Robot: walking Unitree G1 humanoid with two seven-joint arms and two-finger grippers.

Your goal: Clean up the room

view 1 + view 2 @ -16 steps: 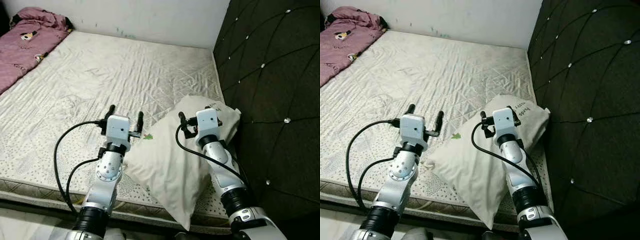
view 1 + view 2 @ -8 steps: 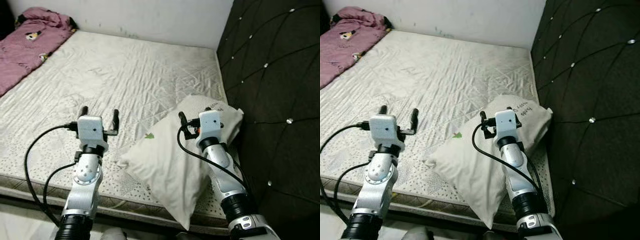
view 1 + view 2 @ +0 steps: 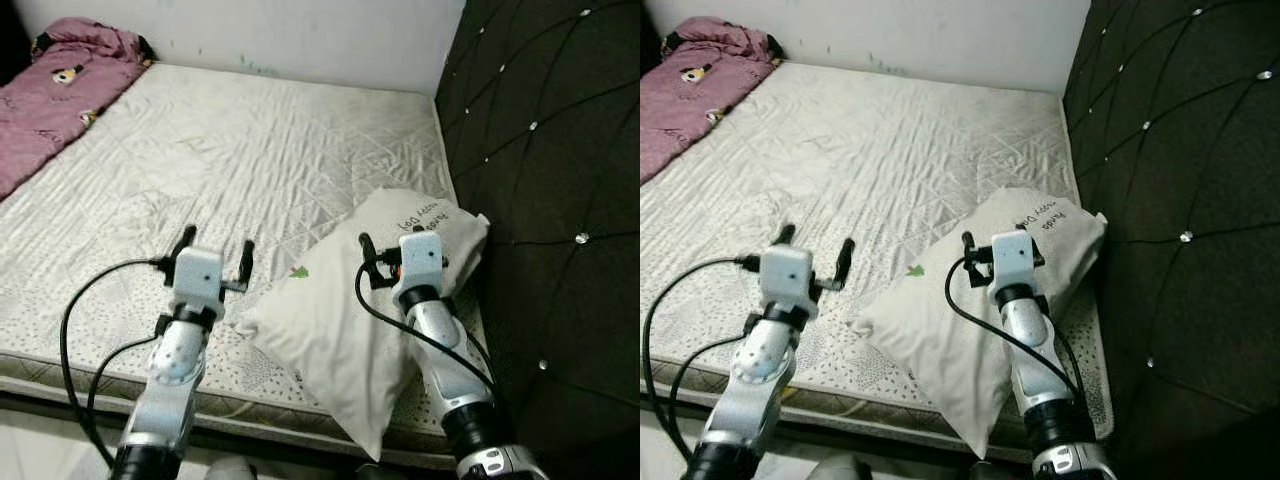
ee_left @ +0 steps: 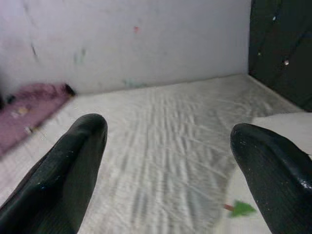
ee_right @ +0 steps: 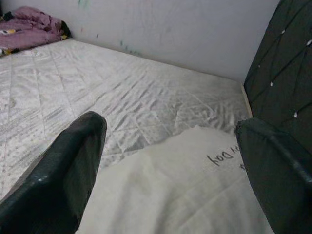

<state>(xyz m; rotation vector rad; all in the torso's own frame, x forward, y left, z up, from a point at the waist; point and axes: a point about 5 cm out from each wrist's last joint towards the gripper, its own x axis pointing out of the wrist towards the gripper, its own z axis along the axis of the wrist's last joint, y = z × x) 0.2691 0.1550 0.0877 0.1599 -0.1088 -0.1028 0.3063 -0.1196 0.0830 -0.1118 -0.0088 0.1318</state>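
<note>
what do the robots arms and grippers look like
Both arms are silver metal with black joint rings and looping black cables. The left gripper and right gripper each have a boxy pale grey head carrying two long black fingers with rounded tips.

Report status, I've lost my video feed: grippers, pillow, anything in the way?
Left gripper open, over mattress beside pillow. Right gripper open, above pillow. Pillow ungripped, near headboard. Nothing blocking.

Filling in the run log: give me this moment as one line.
left tool: open, above mattress | right tool: open, over pillow | pillow: against headboard, ungrasped
</note>
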